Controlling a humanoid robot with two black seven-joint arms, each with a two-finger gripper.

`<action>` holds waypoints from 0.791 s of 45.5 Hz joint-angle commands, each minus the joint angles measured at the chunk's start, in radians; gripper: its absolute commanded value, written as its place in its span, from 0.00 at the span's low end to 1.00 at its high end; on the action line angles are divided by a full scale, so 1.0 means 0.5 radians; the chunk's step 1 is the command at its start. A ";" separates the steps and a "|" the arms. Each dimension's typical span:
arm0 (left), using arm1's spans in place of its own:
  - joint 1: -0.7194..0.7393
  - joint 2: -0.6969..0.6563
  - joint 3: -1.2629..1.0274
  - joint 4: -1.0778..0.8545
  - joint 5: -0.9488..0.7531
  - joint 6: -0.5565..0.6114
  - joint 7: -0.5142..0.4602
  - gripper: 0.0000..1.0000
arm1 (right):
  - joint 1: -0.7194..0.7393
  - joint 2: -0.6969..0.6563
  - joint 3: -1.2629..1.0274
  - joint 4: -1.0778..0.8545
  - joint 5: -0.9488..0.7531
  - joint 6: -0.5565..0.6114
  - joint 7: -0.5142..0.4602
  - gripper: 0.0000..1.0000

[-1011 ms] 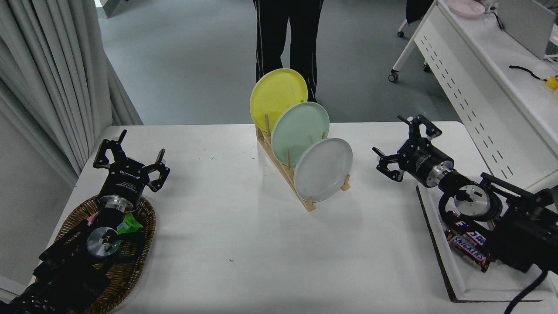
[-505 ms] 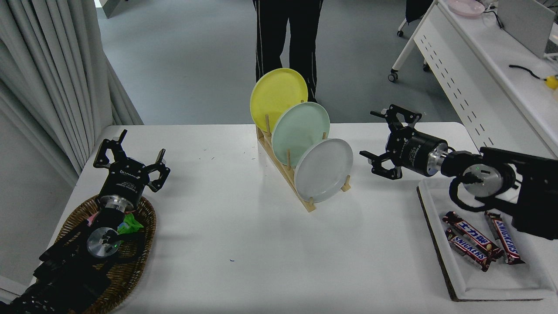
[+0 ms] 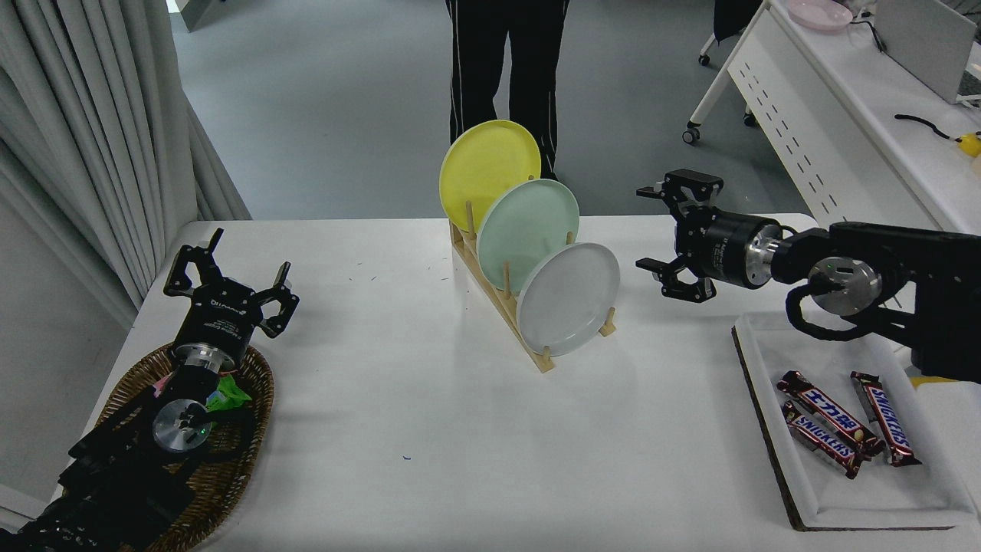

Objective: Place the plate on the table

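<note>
The pale grey-white plate point(image 3: 569, 298) stands on edge in the front slot of a wooden rack point(image 3: 506, 303) on the white table point(image 3: 429, 429). A mint green plate point(image 3: 527, 234) and a yellow plate point(image 3: 488, 172) stand behind it. My right gripper point(image 3: 646, 231) is open and empty, raised above the table just right of the grey-white plate and pointing left at it, apart from it. My left gripper point(image 3: 230, 264) is open and parked at the lower left.
A wicker basket point(image 3: 230, 460) with wrapped items lies under the left arm. A white tray point(image 3: 843, 491) with three candy bars point(image 3: 835, 425) sits at the right front. A person's legs point(image 3: 506, 69) stand beyond the table. A white perforated-panel desk point(image 3: 843, 138) is at the far right.
My right arm has lifted off the tray area and swung up and left, bringing the open gripper closer to the grey-white plate. The candy bars are now uncovered. The left arm has not moved.
</note>
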 commanded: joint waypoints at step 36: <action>0.000 0.001 0.000 0.001 0.000 0.000 0.000 1.00 | -0.095 0.561 0.265 -0.456 -0.220 -0.277 -0.392 1.00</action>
